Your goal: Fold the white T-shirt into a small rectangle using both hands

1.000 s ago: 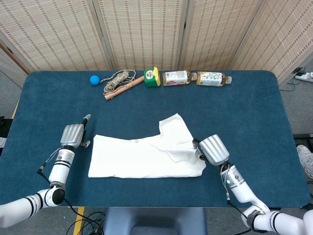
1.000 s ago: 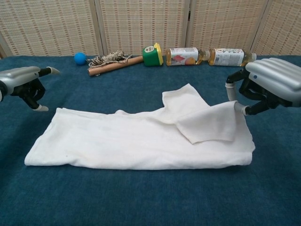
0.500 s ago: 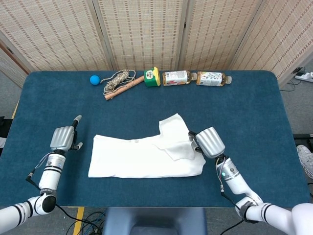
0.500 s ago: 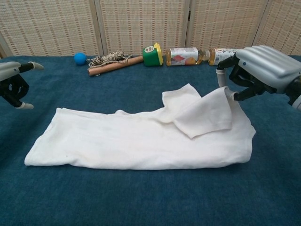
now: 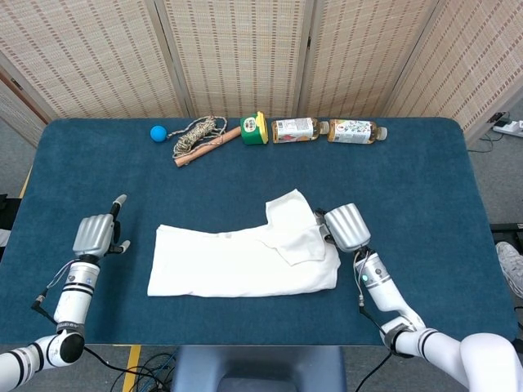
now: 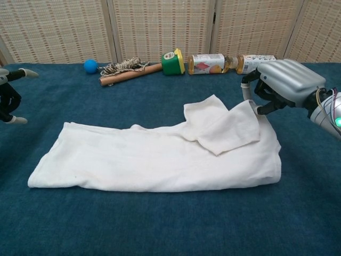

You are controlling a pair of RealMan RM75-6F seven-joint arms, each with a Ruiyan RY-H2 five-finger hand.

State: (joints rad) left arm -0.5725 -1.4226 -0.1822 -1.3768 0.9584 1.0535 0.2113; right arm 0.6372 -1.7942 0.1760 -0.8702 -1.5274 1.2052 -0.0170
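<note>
The white T-shirt (image 5: 237, 261) (image 6: 149, 160) lies as a long folded band across the middle of the blue table (image 5: 409, 180). Its right end has a sleeve flap (image 6: 229, 130) turned over on top. My right hand (image 5: 345, 226) (image 6: 285, 80) pinches the edge of that flap at the shirt's right end and holds it slightly raised. My left hand (image 5: 96, 235) (image 6: 8, 93) hovers well left of the shirt, apart from it. It holds nothing, with most fingers curled in and one finger pointing forward.
Along the far edge lie a blue ball (image 5: 158, 133), a coil of rope with a wooden stick (image 5: 200, 135), a green and yellow container (image 5: 255, 129) and two bottles (image 5: 296, 129) (image 5: 355, 131) on their sides. Woven screens stand behind the table.
My right hand has moved left and further back with the flap, drawing the shirt's right end inward. My left hand has drawn away to the left of the shirt.
</note>
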